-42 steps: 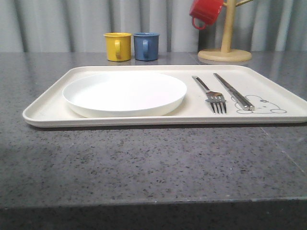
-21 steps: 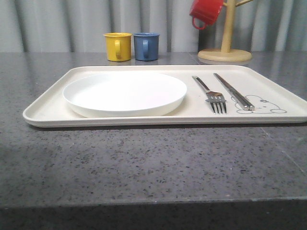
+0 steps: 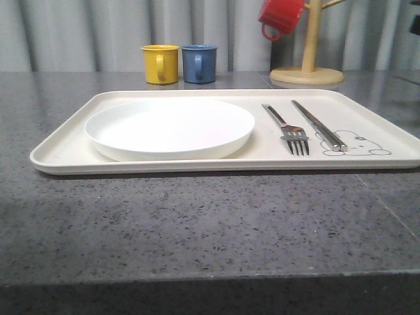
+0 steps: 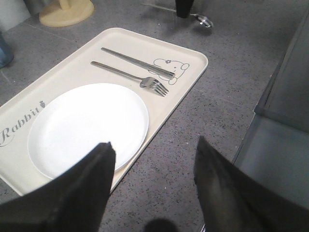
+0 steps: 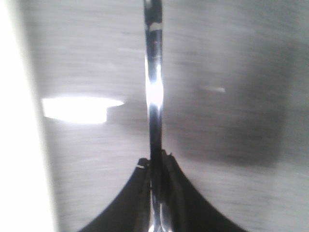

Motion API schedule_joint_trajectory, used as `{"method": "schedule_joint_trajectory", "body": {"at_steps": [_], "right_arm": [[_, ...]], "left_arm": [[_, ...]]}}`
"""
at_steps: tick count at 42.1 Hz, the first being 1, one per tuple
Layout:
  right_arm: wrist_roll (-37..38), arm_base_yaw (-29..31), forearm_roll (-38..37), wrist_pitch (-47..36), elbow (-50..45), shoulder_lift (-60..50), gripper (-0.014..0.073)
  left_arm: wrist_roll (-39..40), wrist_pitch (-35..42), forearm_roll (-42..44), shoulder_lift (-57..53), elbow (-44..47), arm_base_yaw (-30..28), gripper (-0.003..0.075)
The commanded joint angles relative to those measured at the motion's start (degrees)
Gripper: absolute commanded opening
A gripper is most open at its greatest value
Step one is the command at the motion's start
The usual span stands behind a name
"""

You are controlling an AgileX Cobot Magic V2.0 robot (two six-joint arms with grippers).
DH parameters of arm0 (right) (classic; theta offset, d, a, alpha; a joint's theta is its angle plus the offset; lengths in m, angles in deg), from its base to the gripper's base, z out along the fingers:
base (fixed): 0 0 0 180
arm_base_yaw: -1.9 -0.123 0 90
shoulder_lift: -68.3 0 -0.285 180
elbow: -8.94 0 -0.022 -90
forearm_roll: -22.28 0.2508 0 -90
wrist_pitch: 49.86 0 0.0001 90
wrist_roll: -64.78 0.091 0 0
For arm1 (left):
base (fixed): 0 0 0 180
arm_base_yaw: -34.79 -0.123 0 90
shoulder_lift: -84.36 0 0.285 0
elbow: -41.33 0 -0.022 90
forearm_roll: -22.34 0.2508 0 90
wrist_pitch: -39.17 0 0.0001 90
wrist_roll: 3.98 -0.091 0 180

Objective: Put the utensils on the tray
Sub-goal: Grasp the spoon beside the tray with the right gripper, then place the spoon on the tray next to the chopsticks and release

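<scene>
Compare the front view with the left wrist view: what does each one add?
Front view adds the yellow mug and the hanging red mug. Left wrist view adds the open left gripper and the tray's Rabbit script. Both show the tray, plate, fork, chopsticks and wooden rack.

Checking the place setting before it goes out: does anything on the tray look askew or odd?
Nothing stands out. The plate sits flat on the tray, with the fork and chopsticks lying neatly side by side to its right, nothing spilled or damaged.
</scene>
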Motion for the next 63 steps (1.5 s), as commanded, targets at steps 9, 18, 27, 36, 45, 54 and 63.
{"method": "schedule_joint_trajectory", "body": {"at_steps": [9, 18, 27, 36, 45, 54, 63], "right_arm": [[8.4, -9.6, 6.0, 4.4, 1.7, -2.8, 0.002], [13.7, -10.2, 6.2, -0.1, 1.7, -0.9, 0.0045], [14.0, -10.4, 6.4, 0.0, 1.7, 2.4, 0.0141], [13.4, -10.4, 6.4, -1.5, 1.7, 1.1, 0.0332], [6.7, -11.5, 5.7, -1.4, 1.5, -8.6, 0.0402], [1.4, -19.8, -3.2, -2.2, -4.3, -23.8, 0.0402], [1.4, -24.3, -4.5, -12.9, -19.9, -42.0, 0.0402]], "left_arm": [[0.6, 4.5, -0.2, 0.0, -1.5, 0.5, 0.0376], [0.6, 4.5, -0.2, 0.0, -1.5, 0.5, 0.0376], [0.6, 4.5, -0.2, 0.0, -1.5, 0.5, 0.0376], [0.6, 4.5, -0.2, 0.0, -1.5, 0.5, 0.0376], [0.6, 4.5, -0.2, 0.0, -1.5, 0.5, 0.0375], [0.6, 4.5, -0.2, 0.0, -1.5, 0.5, 0.0376], [0.6, 4.5, -0.2, 0.0, -1.5, 0.5, 0.0376]]}}
